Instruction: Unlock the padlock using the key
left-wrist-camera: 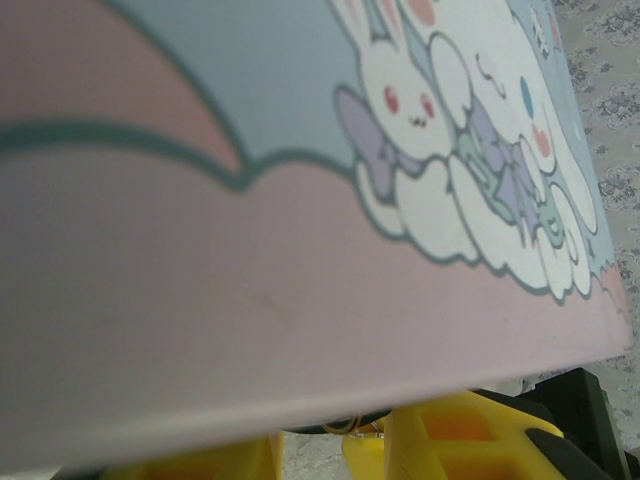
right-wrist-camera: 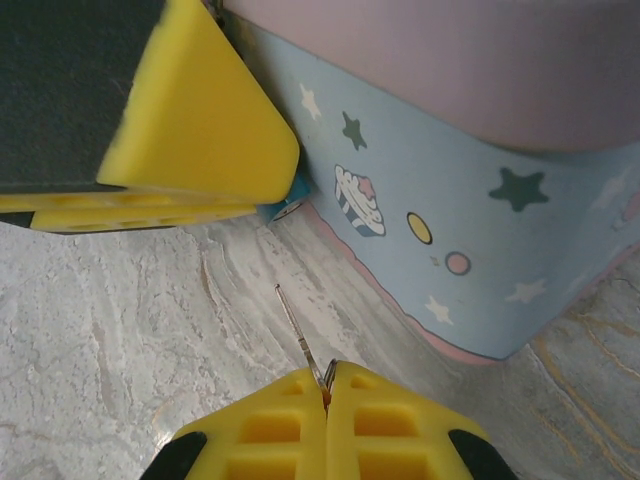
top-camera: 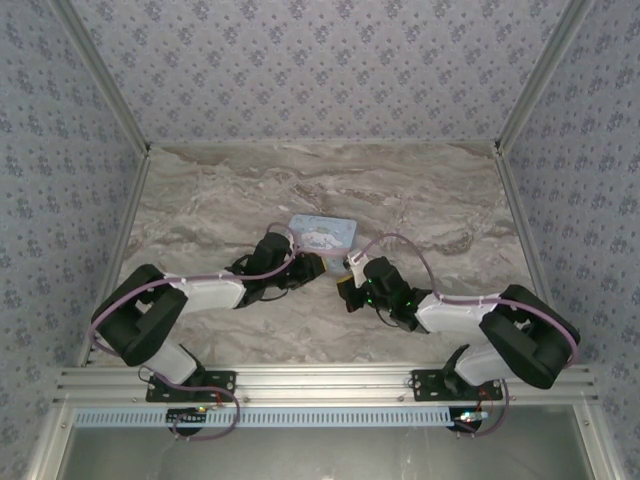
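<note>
marble worktop [top-camera: 200,200] carries the printed tin [top-camera: 322,232] near its middle. left gripper [top-camera: 314,268], at the tin's near side, has its jaws narrowly apart and appears to pinch the teal padlock [right-wrist-camera: 290,203], mostly hidden under its finger. right gripper [right-wrist-camera: 326,390] is clamped tight on the key [right-wrist-camera: 298,335], whose tip is aimed at the padlock but stops short. key not inserted; turning and shackle release remain.

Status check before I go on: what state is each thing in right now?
right gripper: shut on the key.
key: tip free, not in the padlock.
padlock: mostly hidden by the left gripper; locked or not, cannot tell.
left gripper: fingers narrowly apart, grip unclear.
tin: lid on.
</note>
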You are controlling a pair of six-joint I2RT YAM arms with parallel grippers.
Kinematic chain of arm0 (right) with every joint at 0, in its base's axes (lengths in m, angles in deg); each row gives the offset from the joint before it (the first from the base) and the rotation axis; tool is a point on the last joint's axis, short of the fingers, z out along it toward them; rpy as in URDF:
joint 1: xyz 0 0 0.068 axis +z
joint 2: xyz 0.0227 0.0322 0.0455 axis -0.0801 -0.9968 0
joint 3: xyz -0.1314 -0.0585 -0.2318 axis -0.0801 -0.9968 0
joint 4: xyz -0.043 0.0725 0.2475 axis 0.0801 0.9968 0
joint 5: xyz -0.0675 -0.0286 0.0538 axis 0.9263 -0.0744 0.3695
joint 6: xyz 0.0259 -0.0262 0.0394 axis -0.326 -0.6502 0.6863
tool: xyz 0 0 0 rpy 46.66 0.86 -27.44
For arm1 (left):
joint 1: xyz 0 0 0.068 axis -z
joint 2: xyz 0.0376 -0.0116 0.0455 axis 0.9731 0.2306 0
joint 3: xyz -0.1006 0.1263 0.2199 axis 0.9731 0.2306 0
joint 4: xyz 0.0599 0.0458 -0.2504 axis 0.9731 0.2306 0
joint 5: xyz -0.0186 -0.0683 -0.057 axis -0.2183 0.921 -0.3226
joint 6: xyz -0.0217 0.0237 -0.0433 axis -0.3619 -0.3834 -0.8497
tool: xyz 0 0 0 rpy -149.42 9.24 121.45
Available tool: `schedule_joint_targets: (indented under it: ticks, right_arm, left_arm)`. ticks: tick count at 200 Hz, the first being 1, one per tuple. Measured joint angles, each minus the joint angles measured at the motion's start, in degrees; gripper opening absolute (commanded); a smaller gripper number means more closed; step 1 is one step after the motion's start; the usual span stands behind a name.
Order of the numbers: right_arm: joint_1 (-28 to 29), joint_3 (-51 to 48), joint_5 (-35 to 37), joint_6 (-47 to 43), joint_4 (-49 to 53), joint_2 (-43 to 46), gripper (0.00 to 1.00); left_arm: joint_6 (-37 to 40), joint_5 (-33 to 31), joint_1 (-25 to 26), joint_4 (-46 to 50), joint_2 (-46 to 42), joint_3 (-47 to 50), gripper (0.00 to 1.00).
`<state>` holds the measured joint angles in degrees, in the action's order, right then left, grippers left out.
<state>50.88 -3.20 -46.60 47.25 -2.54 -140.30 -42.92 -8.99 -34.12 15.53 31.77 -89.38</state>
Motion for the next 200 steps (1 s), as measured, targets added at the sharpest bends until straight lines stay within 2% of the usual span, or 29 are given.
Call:
schedule_joint_targets:
  ticks: [200]
  right_arm:
    - [-1.2, 1.9, -1.0, 0.0, -4.9, -4.8, 0.0]
  left_arm:
    - [0.0, 0.4, 0.0, 0.5, 0.0, -0.2, 0.27]
